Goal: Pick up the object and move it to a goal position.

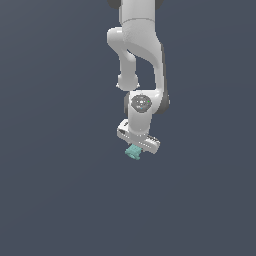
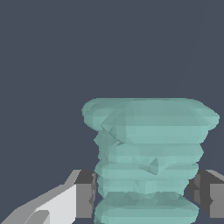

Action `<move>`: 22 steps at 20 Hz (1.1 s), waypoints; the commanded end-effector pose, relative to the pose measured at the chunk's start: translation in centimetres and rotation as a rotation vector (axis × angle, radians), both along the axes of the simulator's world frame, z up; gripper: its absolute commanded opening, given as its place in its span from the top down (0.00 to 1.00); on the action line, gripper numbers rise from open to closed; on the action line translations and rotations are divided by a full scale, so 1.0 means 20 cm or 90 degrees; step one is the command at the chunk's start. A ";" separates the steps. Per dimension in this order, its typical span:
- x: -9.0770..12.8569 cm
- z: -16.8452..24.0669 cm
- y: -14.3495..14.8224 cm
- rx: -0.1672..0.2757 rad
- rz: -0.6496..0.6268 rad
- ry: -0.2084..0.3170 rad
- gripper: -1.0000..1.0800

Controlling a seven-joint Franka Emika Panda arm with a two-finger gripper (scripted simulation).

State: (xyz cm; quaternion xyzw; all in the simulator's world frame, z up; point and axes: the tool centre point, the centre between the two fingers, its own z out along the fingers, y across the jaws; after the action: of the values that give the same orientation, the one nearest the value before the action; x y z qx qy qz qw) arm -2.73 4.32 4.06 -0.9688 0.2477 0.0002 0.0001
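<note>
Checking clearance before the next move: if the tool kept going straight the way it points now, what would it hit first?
Nothing but the teal ribbed cylinder already between its fingers. Beyond the tool, both views show only plain dark background, so the way looks free, though depth is unclear.

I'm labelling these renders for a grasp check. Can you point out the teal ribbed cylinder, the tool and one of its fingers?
Teal ribbed cylinder (image 2: 148, 127), wrist view: its wide top ridge.
Tool (image 1: 134, 150), exterior view: between the fingertips, at the cylinder.
Finger (image 2: 85, 194), wrist view: dark pad against the cylinder's side.

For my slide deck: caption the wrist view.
Small teal-green ribbed cylinder clamped between the white gripper's dark finger pads.
</note>
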 end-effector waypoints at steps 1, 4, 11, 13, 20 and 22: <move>0.00 0.00 0.00 0.000 0.000 0.000 1.00; 0.00 0.00 0.00 0.000 0.000 0.000 1.00; 0.00 0.01 0.00 0.000 0.000 -0.001 1.00; 0.01 0.02 0.00 0.000 0.000 -0.001 1.00; 0.06 0.17 -0.03 0.000 0.000 -0.001 1.00; 0.08 0.24 -0.05 0.000 0.000 -0.001 1.00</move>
State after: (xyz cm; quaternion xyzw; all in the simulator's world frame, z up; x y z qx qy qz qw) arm -1.50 3.56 7.77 -0.9689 0.2475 0.0003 0.0000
